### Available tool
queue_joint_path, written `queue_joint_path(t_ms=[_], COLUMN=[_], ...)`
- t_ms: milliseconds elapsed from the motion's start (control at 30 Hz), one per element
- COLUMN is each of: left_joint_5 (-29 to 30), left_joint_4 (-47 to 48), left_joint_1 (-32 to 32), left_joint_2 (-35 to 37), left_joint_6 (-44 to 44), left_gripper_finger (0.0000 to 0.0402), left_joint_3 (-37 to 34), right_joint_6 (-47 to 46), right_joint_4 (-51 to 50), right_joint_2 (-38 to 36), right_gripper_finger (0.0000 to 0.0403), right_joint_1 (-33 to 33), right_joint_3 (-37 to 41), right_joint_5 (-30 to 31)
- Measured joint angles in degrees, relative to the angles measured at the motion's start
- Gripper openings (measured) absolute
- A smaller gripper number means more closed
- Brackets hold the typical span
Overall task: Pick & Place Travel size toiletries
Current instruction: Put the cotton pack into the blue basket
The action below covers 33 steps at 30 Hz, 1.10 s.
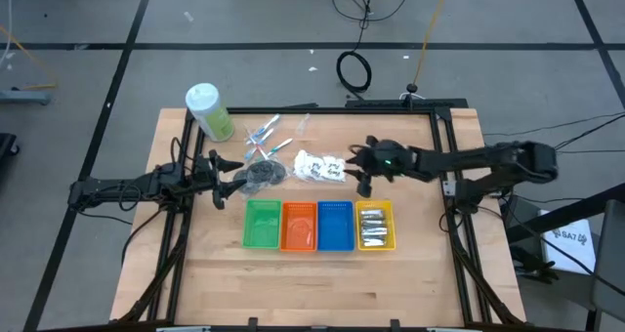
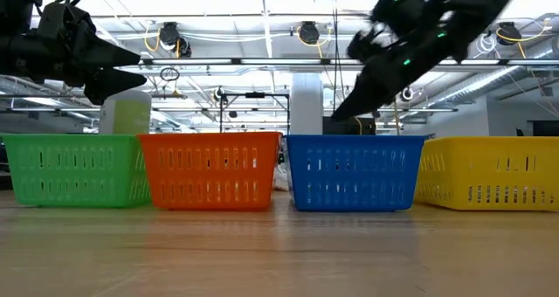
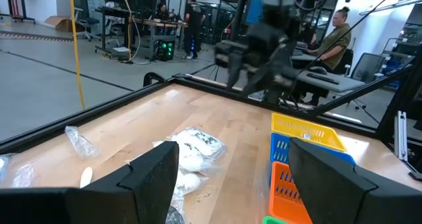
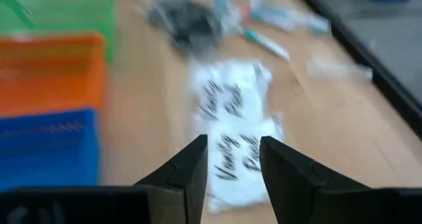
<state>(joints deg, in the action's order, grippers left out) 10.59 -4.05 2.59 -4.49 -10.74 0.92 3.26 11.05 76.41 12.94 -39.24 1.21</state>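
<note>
Step in hand: by my reading, the approach for a pick — the right gripper (image 4: 231, 161) hangs over the white packets (image 1: 320, 166), not yet down on them.
Right gripper: in the high view at about 3 o'clock of the packets, just above the yellow bin (image 1: 375, 225); fingers parted a little, nothing between them.
Left gripper: (image 3: 227, 178) waits at 9 o'clock of the pile, beside the dark clear pouch (image 1: 262, 174); fingers wide apart, empty.
Toiletries not yet sorted: packets at table centre; pouch at their 9 o'clock; blue-green-white sticks (image 1: 264, 135) at 11 o'clock of the packets.
Bins: green bin (image 1: 262, 224), orange bin (image 1: 299, 226), blue bin (image 1: 335, 225) and the yellow one in a row at 6 o'clock of the pile; silver-grey tubes (image 1: 374, 227) already lie in the yellow.
Next move calls for: a straight descent so the fingers straddle one packet — soft and flat, so a low, firm pinch at an edge.
Bystander: pale-green bottle (image 1: 209, 111) at 10 o'clock, untouched.
</note>
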Motion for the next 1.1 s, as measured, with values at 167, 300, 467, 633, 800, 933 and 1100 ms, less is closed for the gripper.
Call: queue_joint_path(t_ms=[167,300,467,633,800,933,1100], left_joint_5=[0.0,0.0,0.0,0.0,0.0,0.0,-0.01], left_joint_4=[-0.06,-0.04,-0.04,-0.04,-0.04,-0.04,-0.03], left_joint_1=[0.0,0.0,0.0,0.0,0.0,0.0,0.0], left_joint_2=[0.02,0.02,0.01,0.01,0.0,0.02,0.0], left_joint_6=[-0.01,0.01,0.01,0.02,0.0,0.01,0.0], left_gripper_finger=[0.028,0.028,0.028,0.028,0.028,0.028,0.028], left_joint_3=[-0.01,-0.02,0.0,-0.01,0.0,0.0,-0.01], right_joint_6=[3.86,4.15,4.34,4.97,4.97,4.97,4.97], right_joint_4=[-7.46,-11.18,-12.94,-13.17,-14.92,-15.45,-16.02], right_joint_2=[11.05,18.33,23.86,26.81,27.69,27.66,26.99], right_gripper_finger=[0.0142,0.0173,0.0227,0.0256,0.0246,0.0214,0.0157], right_joint_1=[3.06,4.65,5.22,5.13,5.13,5.11,5.08], right_joint_3=[-8.92,-15.02,-17.84,-17.84,-17.97,-17.97,-17.91], right_joint_5=[-0.74,-3.91,-4.31,-4.52,-4.46,-4.46,-4.46])
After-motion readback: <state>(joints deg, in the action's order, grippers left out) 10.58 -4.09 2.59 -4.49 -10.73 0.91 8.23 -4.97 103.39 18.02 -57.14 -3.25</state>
